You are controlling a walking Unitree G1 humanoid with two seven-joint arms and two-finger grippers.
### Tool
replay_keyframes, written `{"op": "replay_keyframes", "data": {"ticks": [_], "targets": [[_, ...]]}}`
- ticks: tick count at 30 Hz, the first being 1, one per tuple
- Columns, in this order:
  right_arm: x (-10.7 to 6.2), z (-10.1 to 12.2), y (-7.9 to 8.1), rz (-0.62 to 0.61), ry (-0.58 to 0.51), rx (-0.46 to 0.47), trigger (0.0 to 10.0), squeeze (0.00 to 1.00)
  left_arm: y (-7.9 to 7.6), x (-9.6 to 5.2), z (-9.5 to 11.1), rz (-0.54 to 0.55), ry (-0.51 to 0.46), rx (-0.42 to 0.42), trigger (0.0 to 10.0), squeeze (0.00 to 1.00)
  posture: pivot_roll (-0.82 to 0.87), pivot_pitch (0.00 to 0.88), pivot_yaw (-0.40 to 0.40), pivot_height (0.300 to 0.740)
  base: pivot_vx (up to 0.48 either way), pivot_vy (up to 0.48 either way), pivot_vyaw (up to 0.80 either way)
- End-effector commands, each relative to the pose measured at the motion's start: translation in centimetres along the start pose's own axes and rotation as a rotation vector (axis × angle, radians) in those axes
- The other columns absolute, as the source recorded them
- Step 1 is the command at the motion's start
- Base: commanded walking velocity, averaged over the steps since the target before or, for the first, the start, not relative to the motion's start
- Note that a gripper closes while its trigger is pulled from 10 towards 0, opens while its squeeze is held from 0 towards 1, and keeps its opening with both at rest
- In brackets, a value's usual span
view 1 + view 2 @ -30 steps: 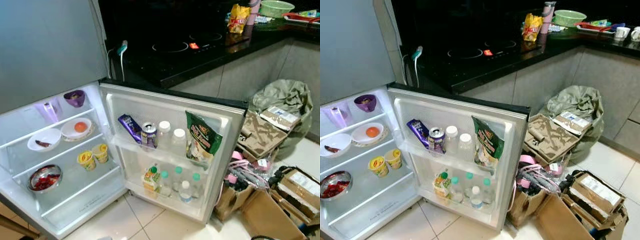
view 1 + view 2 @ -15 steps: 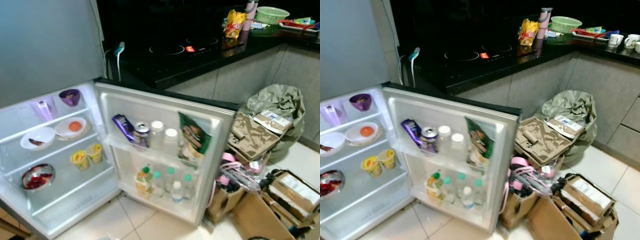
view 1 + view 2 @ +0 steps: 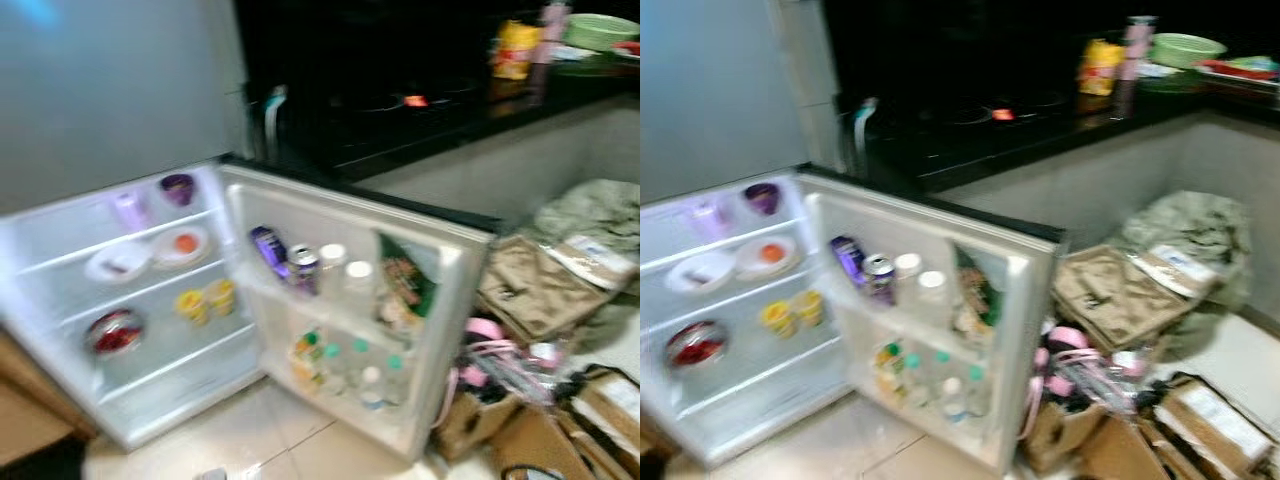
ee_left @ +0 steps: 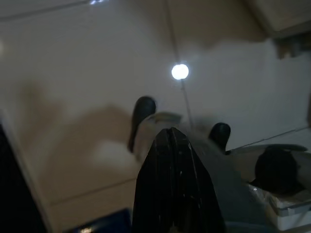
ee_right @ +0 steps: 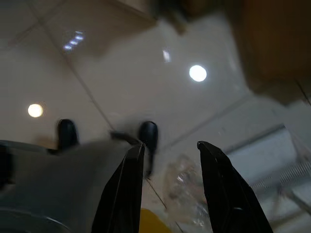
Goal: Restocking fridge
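The small fridge stands open, its door (image 3: 455, 262) swung out toward me. The door racks hold a purple packet (image 3: 268, 248), a can (image 3: 302, 268), white bottles (image 3: 333, 262), a green snack bag (image 3: 405, 290) and small green-capped bottles (image 3: 348, 362) below. Inside, the shelves carry a purple bowl (image 3: 177, 187), a plate with an orange thing (image 3: 183, 244), a white dish (image 3: 118, 263), two yellow cups (image 3: 206, 300) and a metal bowl of red food (image 3: 115, 330). My left gripper (image 4: 172, 133) hangs shut over the tiled floor. My right gripper (image 5: 170, 148) hangs open, nothing between its fingers.
Cardboard boxes (image 3: 560, 420) and a pink-handled bag (image 3: 485, 345) crowd the floor right of the door, with a green sack (image 3: 600, 215) behind. A dark counter (image 3: 420, 120) with a hob runs behind the fridge and carries a yellow bag (image 3: 515, 48) and a green basket (image 3: 600, 28).
The whole picture has shifted right and blurred, so the camera has turned left. Nothing in the fridge has moved.
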State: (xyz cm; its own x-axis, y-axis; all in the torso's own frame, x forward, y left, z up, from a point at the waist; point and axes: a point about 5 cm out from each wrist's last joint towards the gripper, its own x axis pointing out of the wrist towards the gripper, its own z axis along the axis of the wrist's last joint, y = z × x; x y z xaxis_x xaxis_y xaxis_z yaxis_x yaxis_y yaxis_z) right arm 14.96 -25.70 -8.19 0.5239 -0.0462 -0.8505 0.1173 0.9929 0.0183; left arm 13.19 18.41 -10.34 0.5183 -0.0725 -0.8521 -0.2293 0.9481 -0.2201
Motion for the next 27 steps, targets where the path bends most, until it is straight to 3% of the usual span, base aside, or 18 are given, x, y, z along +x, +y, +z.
{"op": "replay_keyframes", "data": {"ticks": [1,5,8,9,12,13,14,16,20,22,25,27], "targets": [[-0.3,0.6,-1.6,-0.089,-0.033,0.077,10.0,0.00,0.3,-0.1,-0.1,0.011,0.012,0.003,10.0,0.00,-0.13,0.000,0.023,0.740,0.000,0.000,0.00],[-0.6,1.3,-2.8,-0.141,-0.061,0.115,10.0,0.00,0.2,0.0,-0.1,0.009,0.012,0.003,10.0,0.00,-0.13,0.000,0.023,0.740,0.000,0.000,0.00],[-1.6,5.3,-6.1,-0.269,-0.240,0.288,10.0,0.00,0.3,-0.1,0.0,0.008,0.007,-0.004,10.0,0.00,-0.12,0.000,0.020,0.740,0.000,0.000,0.00],[-1.6,5.3,-6.1,-0.269,-0.240,0.288,10.0,0.00,0.3,-0.1,0.0,0.008,0.007,-0.004,10.0,0.00,-0.12,0.000,0.020,0.740,0.000,0.000,0.00],[-3.5,10.7,-9.3,-0.341,-0.457,0.392,10.0,0.00,0.9,-0.2,0.0,0.023,0.005,-0.011,10.0,0.00,-0.12,0.000,0.021,0.740,0.000,0.000,0.00],[-3.5,10.7,-9.3,-0.341,-0.457,0.392,10.0,0.00,0.9,-0.2,0.0,0.023,0.005,-0.011,10.0,0.00,-0.12,0.000,0.021,0.740,0.000,0.000,0.00],[-4.6,13.4,-10.3,-0.342,-0.562,0.429,10.0,0.00,1.3,-0.3,0.0,0.034,0.001,-0.018,10.0,0.00,-0.12,0.000,0.021,0.740,0.000,0.000,0.00],[-5.5,16.1,-10.6,-0.296,-0.674,0.481,10.0,0.00,1.7,-0.4,0.2,0.049,-0.008,-0.033,10.0,0.00,-0.12,0.000,0.021,0.740,0.000,0.000,0.00],[-6.2,18.4,-10.4,-0.228,-0.767,0.509,10.0,0.00,2.0,-0.5,0.3,0.060,-0.019,-0.048,10.0,0.00,-0.11,0.000,0.019,0.740,0.000,0.000,0.00],[-7.0,21.6,-9.3,-0.101,-0.879,0.515,10.0,0.00,2.5,-0.6,0.9,0.079,-0.048,-0.084,10.0,0.00,-0.10,0.000,0.019,0.740,0.000,0.000,0.00],[-7.9,24.6,-7.9,0.028,-0.965,0.491,10.0,0.00,3.2,-0.6,2.1,0.096,-0.101,-0.126,10.0,0.00,-0.09,0.000,0.024,0.740,0.000,0.000,0.00],[-8.1,25.3,-7.5,0.056,-0.981,0.481,10.0,0.00,3.3,-0.7,2.4,0.099,-0.118,-0.137,10.0,0.00,-0.09,0.000,0.025,0.740,0.000,0.000,0.00]]}}
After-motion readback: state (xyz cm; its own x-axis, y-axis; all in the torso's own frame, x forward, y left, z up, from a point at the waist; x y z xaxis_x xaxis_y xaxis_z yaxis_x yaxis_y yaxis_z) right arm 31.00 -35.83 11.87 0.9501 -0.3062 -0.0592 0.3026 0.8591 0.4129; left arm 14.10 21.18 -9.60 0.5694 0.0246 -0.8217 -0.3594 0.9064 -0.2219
